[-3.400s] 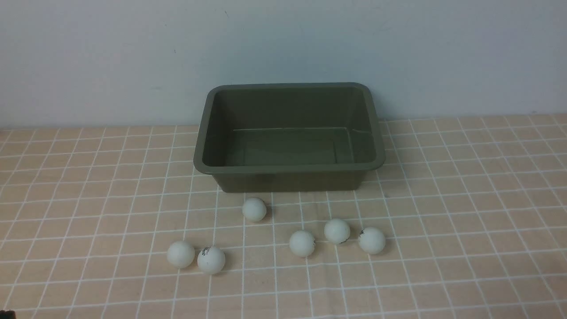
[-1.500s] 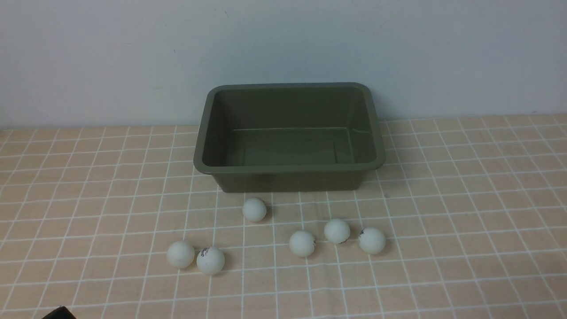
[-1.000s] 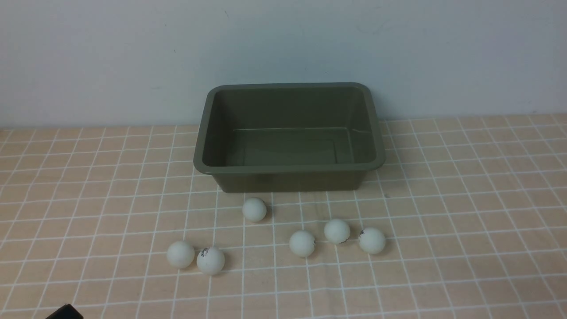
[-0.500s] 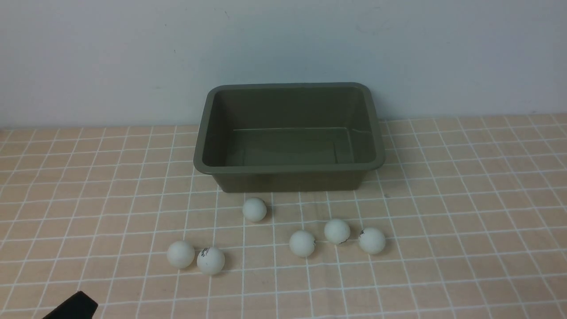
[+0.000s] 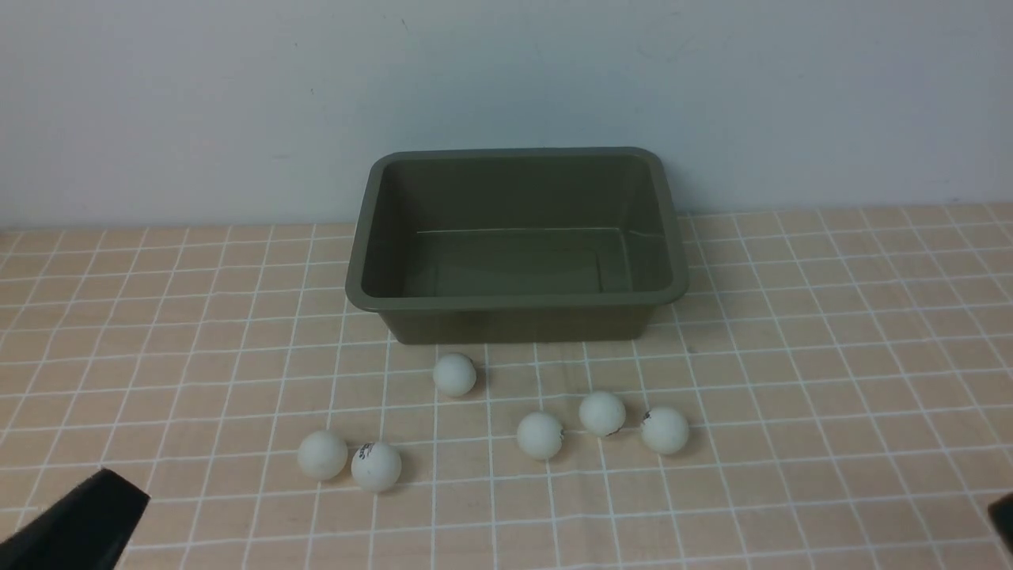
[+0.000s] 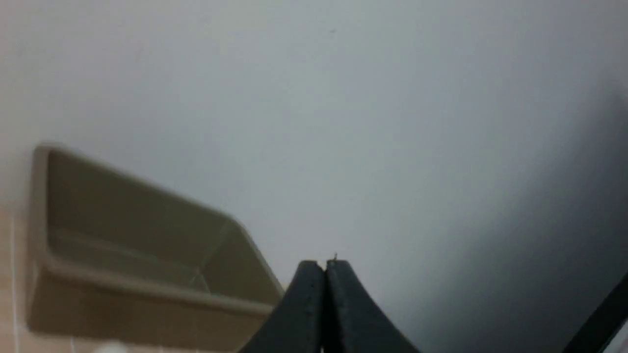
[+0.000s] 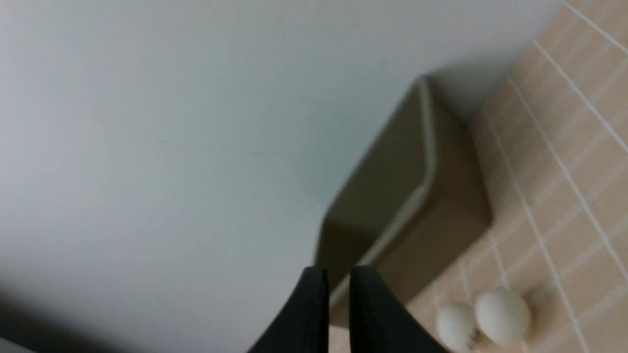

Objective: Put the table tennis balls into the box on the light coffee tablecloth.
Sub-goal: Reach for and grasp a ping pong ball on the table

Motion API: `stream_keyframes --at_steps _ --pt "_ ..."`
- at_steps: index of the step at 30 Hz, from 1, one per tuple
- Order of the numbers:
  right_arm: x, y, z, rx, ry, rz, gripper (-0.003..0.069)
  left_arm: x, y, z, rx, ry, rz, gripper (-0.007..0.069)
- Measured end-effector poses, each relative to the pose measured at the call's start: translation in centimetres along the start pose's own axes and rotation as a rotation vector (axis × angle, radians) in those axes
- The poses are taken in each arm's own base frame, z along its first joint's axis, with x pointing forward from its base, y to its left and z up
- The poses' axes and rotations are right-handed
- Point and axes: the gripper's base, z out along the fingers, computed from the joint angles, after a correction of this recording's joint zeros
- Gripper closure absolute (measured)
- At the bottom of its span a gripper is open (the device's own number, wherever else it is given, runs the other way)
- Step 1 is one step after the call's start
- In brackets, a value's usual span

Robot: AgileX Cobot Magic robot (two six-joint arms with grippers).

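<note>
- Front view: six table tennis balls (image 5: pixel 540 435) lie loose on the light coffee tablecloth (image 5: pixel 791 356), all just in front of the box (image 5: pixel 514 302). None is inside it. One sits nearest the front wall, a touching pair lies to the left, and three lie to the right.
- The balls are round, so I have no axis to line up on.
- The box stands upright with its mouth up. Its long axis runs side to side, parallel to the wall (image 5: pixel 237 103) behind it.
- Balls and box sit exactly where they were a second ago.
- What has changed is me. The left gripper (image 6: pixel 325 264) has slid further into the lower left corner, and a dark sliver of the right arm (image 5: pixel 1005 518) now shows at the lower right edge. I judge the approach has only begun and no pick has started.
- Left gripper: fingers pressed together, holding nothing.
- Right gripper (image 7: pixel 338 274): fingers parted a crack and empty, with the box showing through the slit.
</note>
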Motion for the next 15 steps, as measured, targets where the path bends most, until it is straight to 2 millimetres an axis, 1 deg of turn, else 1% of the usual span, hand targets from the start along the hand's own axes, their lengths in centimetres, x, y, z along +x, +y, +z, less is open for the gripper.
stream_keyframes --at_steps 1,2,3,4,5,8,9,11,15 --pt "-0.4 0.8 -0.1 -0.032 -0.02 -0.046 0.0601 -0.3 -0.3 0.0 0.014 -0.007 0.042 0.0679" --pt "-1.2 2.2 -0.3 -0.083 -0.065 -0.115 0.0601 -1.7 -1.7 -0.1 0.051 -0.048 0.137 0.0679" --pt "-1.8 3.4 -0.5 -0.117 -0.095 -0.19 0.0601 -2.3 -2.2 -0.2 0.063 -0.065 0.17 0.0679" --pt "-2.2 4.1 -0.7 -0.136 -0.117 -0.264 0.0601 -3.0 -2.8 -0.3 0.073 -0.091 0.207 0.0679" --pt "-2.7 5.3 -1.0 -0.166 -0.147 -0.354 0.0601 -3.9 -3.5 -0.5 0.079 -0.124 0.238 0.0679" --pt "-3.8 8.6 -1.9 -0.252 -0.2 -0.531 0.0601 -6.2 -5.0 -0.8 0.078 -0.199 0.278 0.0679" --pt "-4.1 9.5 -1.9 -0.276 -0.189 -0.557 0.0601 -6.6 -5.3 -0.6 0.083 -0.199 0.283 0.0679" --pt "-4.2 10.5 -1.3 -0.302 -0.139 -0.574 0.0601 -7.2 -5.7 0.0 0.1 -0.177 0.287 0.0679" --pt "-4.1 12.1 0.4 -0.371 0.029 -0.603 0.0601 -7.2 -6.2 2.1 0.183 -0.026 0.311 0.0679"
